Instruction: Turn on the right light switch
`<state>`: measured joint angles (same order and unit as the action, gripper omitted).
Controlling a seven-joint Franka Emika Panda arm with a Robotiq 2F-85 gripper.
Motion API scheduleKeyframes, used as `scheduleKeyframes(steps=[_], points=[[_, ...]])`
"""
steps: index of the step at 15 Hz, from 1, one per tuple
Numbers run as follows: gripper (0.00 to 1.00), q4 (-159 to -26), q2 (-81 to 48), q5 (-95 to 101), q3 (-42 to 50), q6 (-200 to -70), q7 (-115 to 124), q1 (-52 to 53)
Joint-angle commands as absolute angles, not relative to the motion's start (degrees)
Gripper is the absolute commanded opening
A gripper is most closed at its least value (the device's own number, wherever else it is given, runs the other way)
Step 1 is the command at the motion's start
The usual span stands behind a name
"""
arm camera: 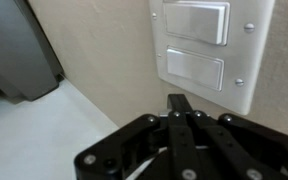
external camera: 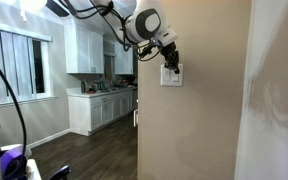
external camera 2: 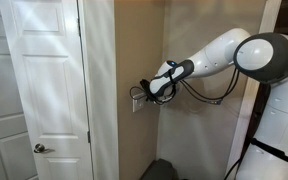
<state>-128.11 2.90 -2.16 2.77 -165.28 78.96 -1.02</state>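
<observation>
The white wall plate (arm camera: 260,60) lies sideways in the wrist view, its two white paddles one above the other: upper paddle (arm camera: 194,20), lower paddle (arm camera: 194,68). I cannot tell which of them is the right light switch. My black gripper (arm camera: 179,102) is shut and empty. Its fingertips are right at the plate's lower edge, beside the lower paddle; contact is unclear. In both exterior views the gripper (external camera: 168,60) (external camera 2: 144,94) is right at the plate (external camera: 172,75) (external camera 2: 136,101) on the beige wall, and the paddles are too small to make out.
A white door (external camera 2: 39,90) with white trim stands beside the beige wall. The wall's outer corner (external camera: 137,100) is close to the plate, with a kitchen (external camera: 94,100) beyond it. The arm (external camera 2: 234,50) reaches along the wall.
</observation>
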Motion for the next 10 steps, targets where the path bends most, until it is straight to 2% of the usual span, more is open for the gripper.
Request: scheduleKeyframes(steps=[1,10], points=[[0.00,-130.8,6.5,-1.8,2.5,-162.1,80.4,-1.0],[0.00,-131.4,8.0,-1.5,2.2,-159.8,80.8,-1.2]])
